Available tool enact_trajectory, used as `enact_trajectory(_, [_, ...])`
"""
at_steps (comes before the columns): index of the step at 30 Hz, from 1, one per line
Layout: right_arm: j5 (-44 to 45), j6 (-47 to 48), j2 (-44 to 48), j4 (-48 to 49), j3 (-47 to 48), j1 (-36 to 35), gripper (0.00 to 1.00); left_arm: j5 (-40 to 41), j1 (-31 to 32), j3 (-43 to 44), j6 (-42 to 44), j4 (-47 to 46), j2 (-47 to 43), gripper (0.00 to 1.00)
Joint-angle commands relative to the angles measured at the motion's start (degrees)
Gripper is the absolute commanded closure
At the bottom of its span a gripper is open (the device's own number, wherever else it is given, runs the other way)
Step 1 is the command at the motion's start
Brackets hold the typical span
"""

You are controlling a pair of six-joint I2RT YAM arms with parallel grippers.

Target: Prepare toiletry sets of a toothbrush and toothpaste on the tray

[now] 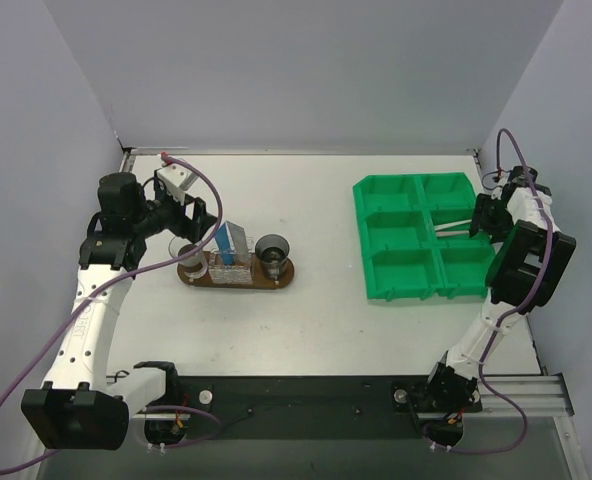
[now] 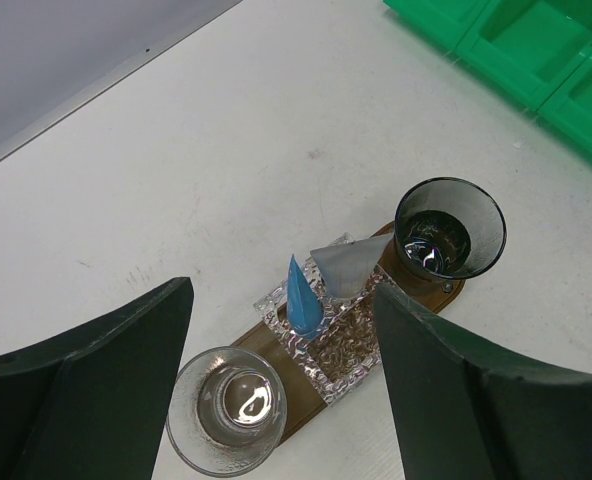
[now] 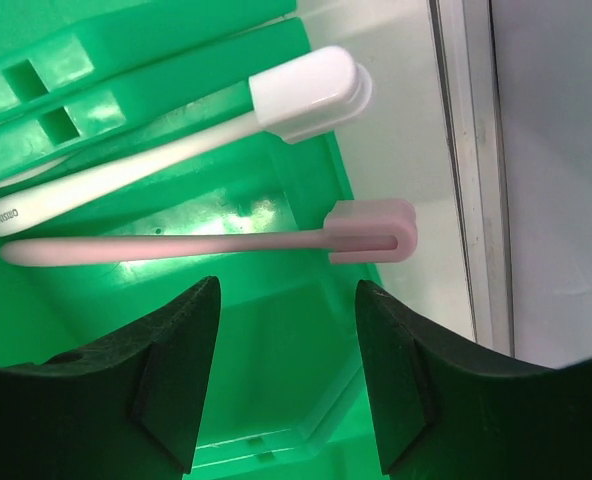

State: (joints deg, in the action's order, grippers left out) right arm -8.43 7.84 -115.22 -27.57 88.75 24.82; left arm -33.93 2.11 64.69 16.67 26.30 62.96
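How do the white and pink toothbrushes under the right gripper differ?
The white toothbrush has a thicker handle with printed lettering; the pink toothbrush is slimmer and plain. The white one lies slanted in the right wrist view, the pink one nearly level. The white head looks solid, the pink head slotted. Both lie in the green bin, heads the same way.

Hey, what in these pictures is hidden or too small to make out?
Top view: the toothbrushes are thin slivers, their ends behind the right gripper.
Left wrist view: the toothpaste has its lower end hidden in the glass holder; cups cover the ends of the tray.
Right wrist view: frame edges crop the green bin.
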Motion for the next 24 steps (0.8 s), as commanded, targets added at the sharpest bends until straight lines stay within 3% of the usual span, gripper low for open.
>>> enact_trajectory(1, [-2.03,-0.72,-0.53,-0.73,3.18,0.93,0.49,-0.61,-0.26,0.00,-0.93,-2.40,-0.21,0.17])
enact_trajectory(24, [-4.67,-3.09,-4.49,1.11,6.61,1.02,0.49,0.36,-0.26,0.62,-1.81,-2.66,-0.03,0.17])
